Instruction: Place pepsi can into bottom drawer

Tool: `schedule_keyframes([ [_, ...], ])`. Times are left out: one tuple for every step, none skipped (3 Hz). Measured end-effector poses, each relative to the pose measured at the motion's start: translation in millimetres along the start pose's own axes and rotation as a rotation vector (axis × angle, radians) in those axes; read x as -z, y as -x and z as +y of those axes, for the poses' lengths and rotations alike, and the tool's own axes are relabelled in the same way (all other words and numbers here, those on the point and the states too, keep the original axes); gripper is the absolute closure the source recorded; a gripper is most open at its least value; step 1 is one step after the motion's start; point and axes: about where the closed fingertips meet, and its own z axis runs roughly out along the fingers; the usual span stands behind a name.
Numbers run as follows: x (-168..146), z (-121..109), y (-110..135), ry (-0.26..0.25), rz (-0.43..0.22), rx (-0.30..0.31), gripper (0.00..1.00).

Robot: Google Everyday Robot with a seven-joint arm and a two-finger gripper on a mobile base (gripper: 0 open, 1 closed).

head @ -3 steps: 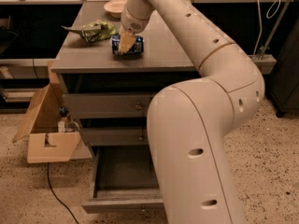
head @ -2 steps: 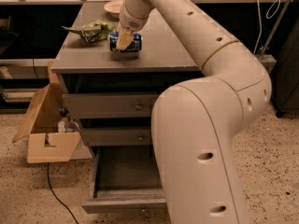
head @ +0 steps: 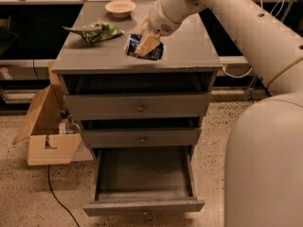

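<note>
- Plainly dark blue with white markings, the can point(head: 155, 54) is a small, smooth metal cylinder.
- It is held above the front middle of the flat grey desk point(head: 194, 51), with its long axis running roughly left to right and slightly tilted.
- The beige end effector point(head: 145, 44) sits across the can, seemingly clamped on it.
- The drawer point(head: 142, 206), a shallow grey rectangular tray, stands pulled out at the bottom.

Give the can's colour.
Dark blue with white markings, camera view: the can, held by the gripper at the cabinet top.
</note>
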Motion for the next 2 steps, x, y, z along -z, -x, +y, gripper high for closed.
schedule_keyframes([
  [22, 34, -20, 0.026, -0.032, -0.053, 1.00],
  [28, 81, -56, 0.059, 0.011, -0.169, 1.00],
])
